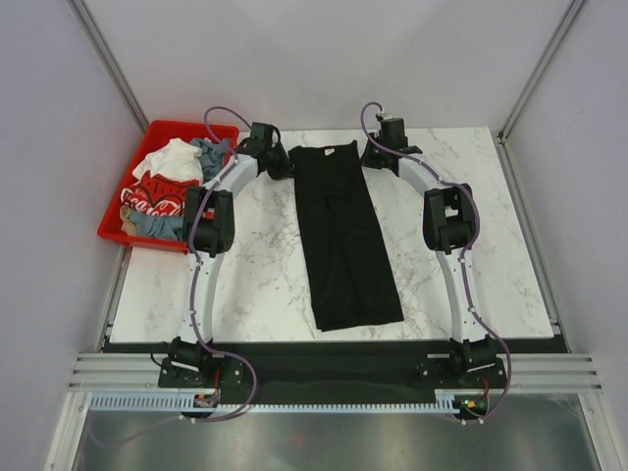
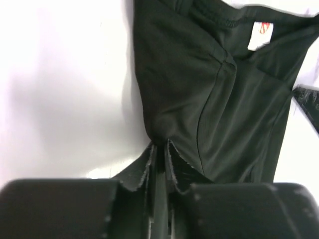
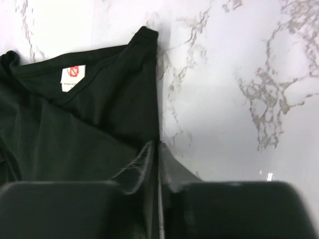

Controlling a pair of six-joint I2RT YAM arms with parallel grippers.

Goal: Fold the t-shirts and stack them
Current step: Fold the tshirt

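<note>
A plain black t-shirt point(image 1: 343, 235) lies on the marble table as a long narrow strip, collar end at the far side. My left gripper point(image 1: 283, 167) is shut on its far left corner; the left wrist view has the cloth point(image 2: 199, 89) bunched into the pinch of the gripper point(image 2: 160, 145), with the white neck label point(image 2: 261, 34) beyond. My right gripper point(image 1: 368, 155) is at the far right corner. In the right wrist view that gripper point(image 3: 157, 145) is closed on the edge of the shirt point(image 3: 99, 129), near the label point(image 3: 73, 77).
A red plastic bin point(image 1: 191, 126) stands at the far left of the table and holds a white tee point(image 1: 172, 159), a red Coca-Cola tee point(image 1: 157, 196) and a grey-blue one point(image 1: 211, 152). Grey walls surround the table point(image 1: 491, 226).
</note>
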